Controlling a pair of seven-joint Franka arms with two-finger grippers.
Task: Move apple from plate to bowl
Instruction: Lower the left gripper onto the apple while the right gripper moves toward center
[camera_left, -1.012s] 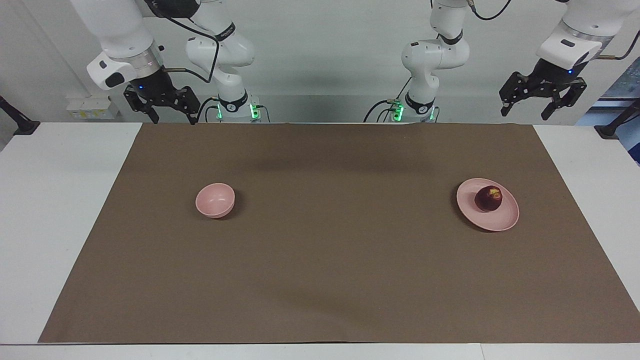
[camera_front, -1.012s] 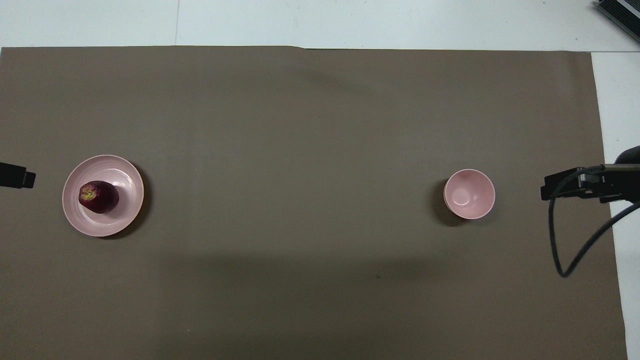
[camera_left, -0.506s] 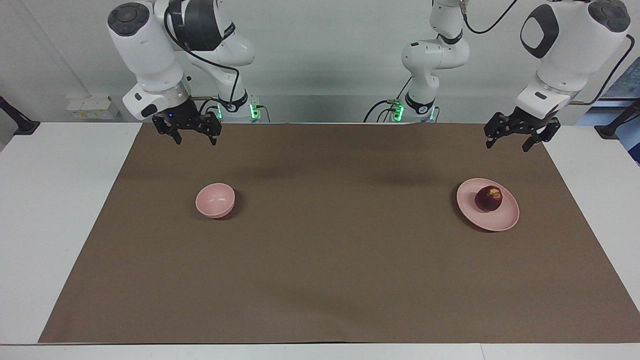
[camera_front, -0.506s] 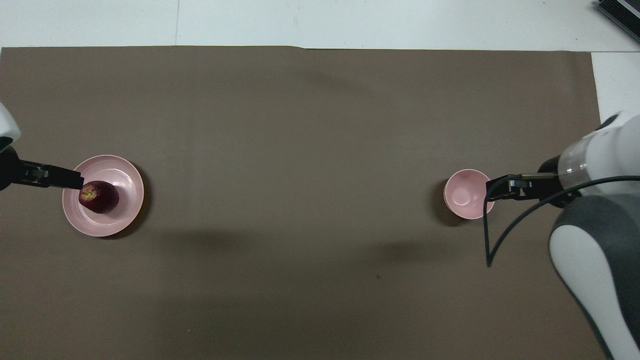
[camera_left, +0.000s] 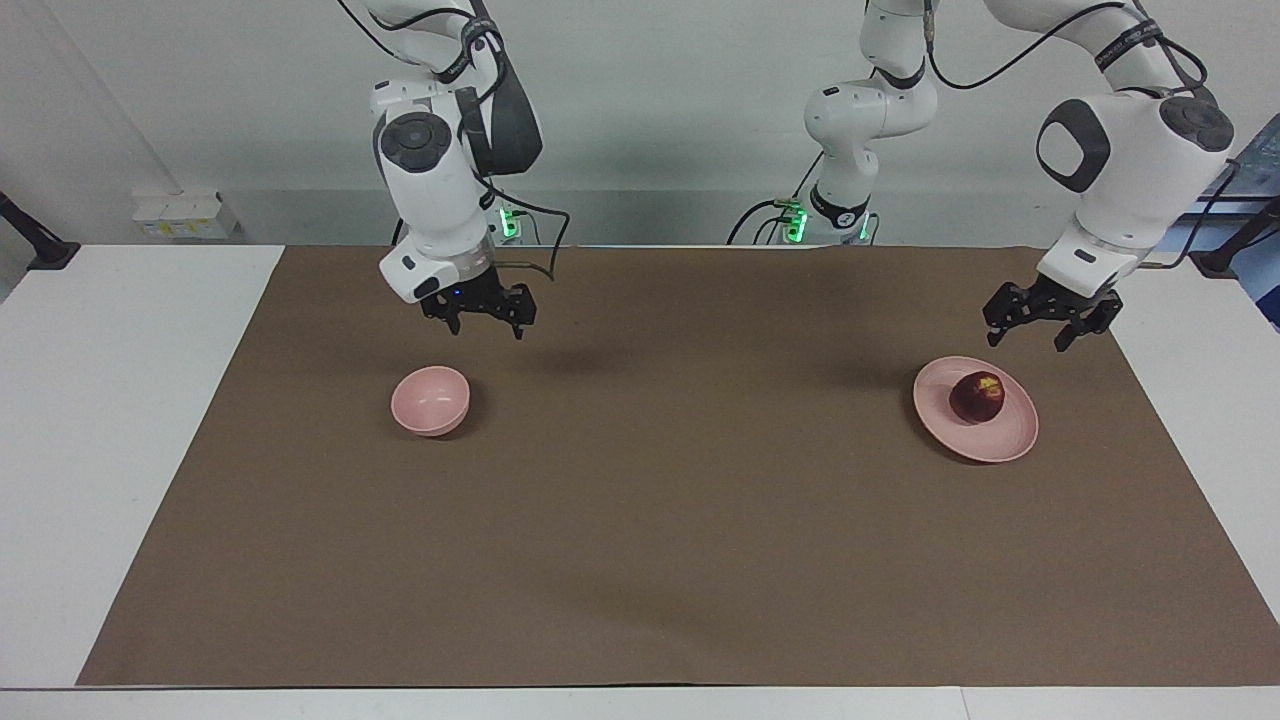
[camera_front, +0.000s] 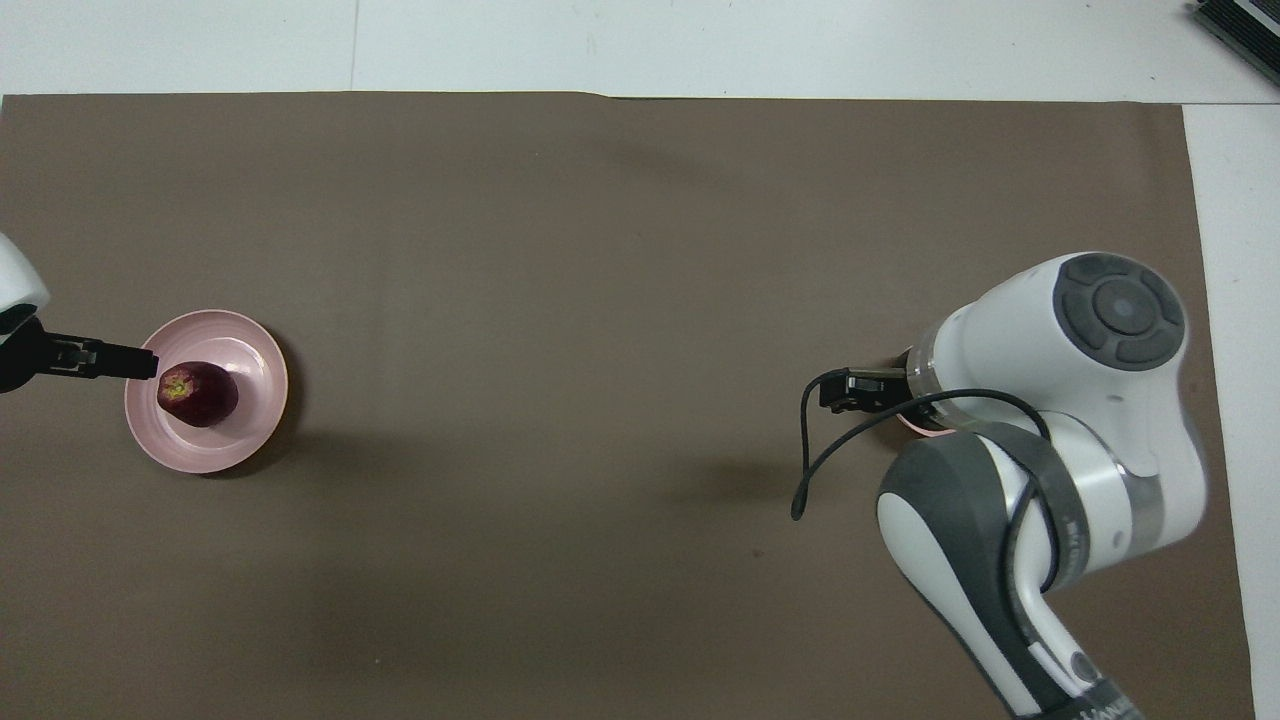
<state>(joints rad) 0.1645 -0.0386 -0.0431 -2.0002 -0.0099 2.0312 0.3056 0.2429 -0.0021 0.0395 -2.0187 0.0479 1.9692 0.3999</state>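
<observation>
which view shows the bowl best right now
The facing view: the bowl sits fully in sight on the brown mat, with the right gripper raised above the mat near it. In the overhead view the right arm covers nearly all of it; only a pink sliver of rim shows.

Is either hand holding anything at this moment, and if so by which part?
Nothing is held. The left hand hangs open above the plate, where the apple sits; the right hand is open near the bowl.

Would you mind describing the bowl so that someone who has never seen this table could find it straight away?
Start from the brown mat that covers the table and go toward the right arm's end. There the bowl stands alone on the mat. It is pale pink like the plate at the other end, but smaller, deeper and empty.
</observation>
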